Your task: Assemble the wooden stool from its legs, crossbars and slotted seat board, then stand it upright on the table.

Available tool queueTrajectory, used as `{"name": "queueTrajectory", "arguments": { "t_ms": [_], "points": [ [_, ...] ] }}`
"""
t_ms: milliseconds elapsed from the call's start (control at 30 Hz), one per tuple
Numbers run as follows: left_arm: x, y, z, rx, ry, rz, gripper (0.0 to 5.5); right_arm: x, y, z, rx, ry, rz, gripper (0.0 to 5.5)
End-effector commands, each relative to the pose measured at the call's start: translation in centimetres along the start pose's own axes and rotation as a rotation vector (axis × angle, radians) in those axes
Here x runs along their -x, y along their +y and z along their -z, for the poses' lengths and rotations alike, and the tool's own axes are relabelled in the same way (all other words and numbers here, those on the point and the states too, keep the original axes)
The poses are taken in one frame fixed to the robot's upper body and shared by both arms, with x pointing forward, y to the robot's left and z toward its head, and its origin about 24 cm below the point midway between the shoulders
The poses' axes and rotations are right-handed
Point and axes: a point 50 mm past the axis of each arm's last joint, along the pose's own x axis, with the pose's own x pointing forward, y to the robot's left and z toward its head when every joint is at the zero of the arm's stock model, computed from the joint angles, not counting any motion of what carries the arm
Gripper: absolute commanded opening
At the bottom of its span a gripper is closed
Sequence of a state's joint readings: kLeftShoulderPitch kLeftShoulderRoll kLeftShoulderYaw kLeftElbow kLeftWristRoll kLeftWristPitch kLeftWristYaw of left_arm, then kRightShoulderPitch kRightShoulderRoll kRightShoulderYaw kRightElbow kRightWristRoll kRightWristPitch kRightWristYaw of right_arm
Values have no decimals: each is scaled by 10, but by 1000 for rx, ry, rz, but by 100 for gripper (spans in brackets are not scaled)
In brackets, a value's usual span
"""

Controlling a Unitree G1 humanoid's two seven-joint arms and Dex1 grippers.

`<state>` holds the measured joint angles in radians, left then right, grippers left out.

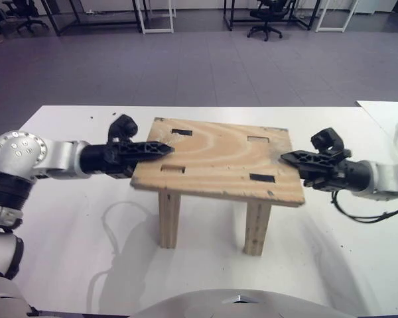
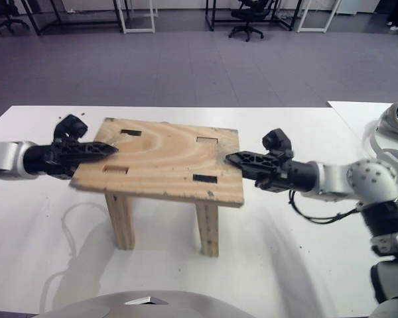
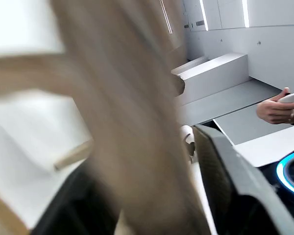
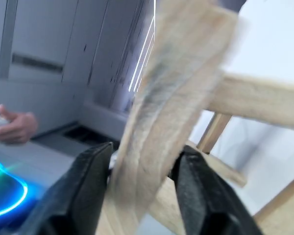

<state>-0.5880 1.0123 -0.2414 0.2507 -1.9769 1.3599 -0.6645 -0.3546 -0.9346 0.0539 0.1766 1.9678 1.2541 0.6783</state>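
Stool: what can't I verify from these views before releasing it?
Rear legs and crossbars: head views, hidden under the seat board.
Slot joints: head views, too small; left wrist view, blurred by the board's edge close up.
Whether the front legs sit flat on the table: head views, too small.

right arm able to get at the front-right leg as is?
Probably not yet: the right claw is clamped on the edge of the seat board, and that leg sits tucked under the overhang.
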Motion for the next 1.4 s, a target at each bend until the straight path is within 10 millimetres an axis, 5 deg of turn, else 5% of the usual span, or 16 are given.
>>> {"name": "queueTrajectory", "arguments": {
  "t_ms": [33,200,300,400,500,600,700,967,1067,1400],
  "points": [
    [-1,1,-5,-41,-74,0,307,-5,5,-7,103,-131,15,287],
    [17,-1,-10,-69,-194,-80,405,7,3,-7,142,-324,106,390],
    [45,-8,-10,-79,-286,-163,457,23,3,-6,161,-476,196,399],
    [96,17,-11,-253,-491,-527,509,58,-12,-29,296,-800,545,399],
    [116,49,-40,-619,-729,-949,509,66,-50,-23,629,-776,933,399],
    [110,74,-37,-791,-807,-1124,509,73,-90,-10,748,-775,1199,399],
    [101,90,-43,-850,-839,-1181,509,95,-104,-1,794,-851,1364,399],
    [63,99,-76,-1098,-718,-1153,509,94,-101,-17,1063,-772,1437,399],
    [55,108,-73,-1136,-663,-1146,509,89,-94,-24,1102,-791,1412,399],
    [53,105,-56,-1299,-591,-1230,509,118,-79,-33,1104,-792,1496,399]
  ]
}}
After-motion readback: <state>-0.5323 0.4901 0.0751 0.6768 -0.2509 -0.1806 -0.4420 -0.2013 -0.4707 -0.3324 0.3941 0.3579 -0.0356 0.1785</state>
